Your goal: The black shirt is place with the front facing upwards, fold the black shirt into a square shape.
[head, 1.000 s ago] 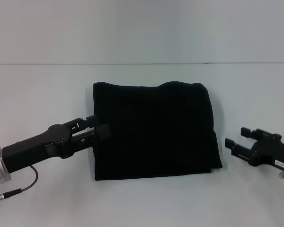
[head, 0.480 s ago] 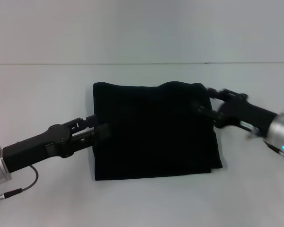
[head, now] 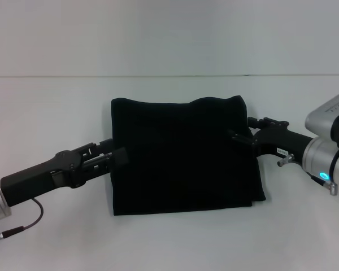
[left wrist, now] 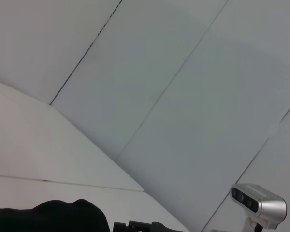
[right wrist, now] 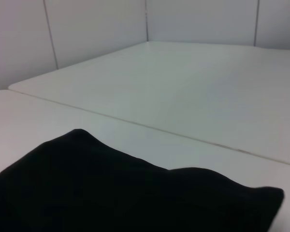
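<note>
While the black shirt (head: 183, 157) lies folded into a near-square block at the middle of the white desk (head: 56, 107), the head view shows the left gripper (head: 120, 155) at its left edge and the right gripper (head: 237, 137) on its right edge; the left's jaws stand open and the right's part open. From the left wrist, a shirt corner and the right arm appear. From the right wrist, the shirt's bumpy far edge fills the foreground.

A plain white table (head: 169, 243) stands before a pale panelled wall (left wrist: 193, 96).
</note>
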You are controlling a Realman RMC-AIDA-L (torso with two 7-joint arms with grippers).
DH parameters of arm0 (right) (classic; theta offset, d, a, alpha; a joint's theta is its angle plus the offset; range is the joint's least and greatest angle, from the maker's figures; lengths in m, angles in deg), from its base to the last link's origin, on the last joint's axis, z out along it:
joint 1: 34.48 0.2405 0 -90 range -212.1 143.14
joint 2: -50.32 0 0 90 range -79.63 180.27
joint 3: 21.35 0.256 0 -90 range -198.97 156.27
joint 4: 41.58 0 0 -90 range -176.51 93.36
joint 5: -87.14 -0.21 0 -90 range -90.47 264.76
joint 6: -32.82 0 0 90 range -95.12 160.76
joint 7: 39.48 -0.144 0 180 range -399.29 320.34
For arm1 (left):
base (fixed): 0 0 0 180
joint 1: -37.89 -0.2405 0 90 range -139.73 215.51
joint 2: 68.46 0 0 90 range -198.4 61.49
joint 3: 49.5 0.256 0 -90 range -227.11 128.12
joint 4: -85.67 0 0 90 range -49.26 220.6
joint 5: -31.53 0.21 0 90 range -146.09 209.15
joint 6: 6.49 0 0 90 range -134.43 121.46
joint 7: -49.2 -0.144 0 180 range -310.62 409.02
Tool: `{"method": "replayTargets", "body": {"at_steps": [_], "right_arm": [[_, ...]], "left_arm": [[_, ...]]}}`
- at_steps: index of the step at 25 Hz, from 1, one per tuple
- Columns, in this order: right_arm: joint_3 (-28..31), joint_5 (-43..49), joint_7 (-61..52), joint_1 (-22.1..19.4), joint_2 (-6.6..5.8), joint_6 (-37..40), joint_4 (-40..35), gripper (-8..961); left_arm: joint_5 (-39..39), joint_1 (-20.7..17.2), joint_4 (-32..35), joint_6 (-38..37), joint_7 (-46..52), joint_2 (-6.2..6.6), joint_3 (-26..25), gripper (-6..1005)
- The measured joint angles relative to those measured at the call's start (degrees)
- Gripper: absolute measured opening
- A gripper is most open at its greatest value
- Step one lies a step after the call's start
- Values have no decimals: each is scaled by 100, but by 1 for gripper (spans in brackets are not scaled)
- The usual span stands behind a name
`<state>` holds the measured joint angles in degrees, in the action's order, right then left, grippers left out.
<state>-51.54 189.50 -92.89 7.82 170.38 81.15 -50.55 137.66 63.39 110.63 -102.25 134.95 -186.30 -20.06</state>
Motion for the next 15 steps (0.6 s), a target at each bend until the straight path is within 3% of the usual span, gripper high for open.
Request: {"method": "replayTargets", "body": {"at_steps": [5,11,15], "right_arm": [[35,-12,-195,-152,-18,451,-230,680],[28,-113,-276,-725,-33,2274,-1017,681],[-3,-74,-268,-1220,-55,3439,-1390,696]], "left_arm": [[2,-1,18,-3,8,19,1,751],[168,-25,282,-337,-305,104,80,758],[634,-166,671,-559,-1251,68,115,761]]}}
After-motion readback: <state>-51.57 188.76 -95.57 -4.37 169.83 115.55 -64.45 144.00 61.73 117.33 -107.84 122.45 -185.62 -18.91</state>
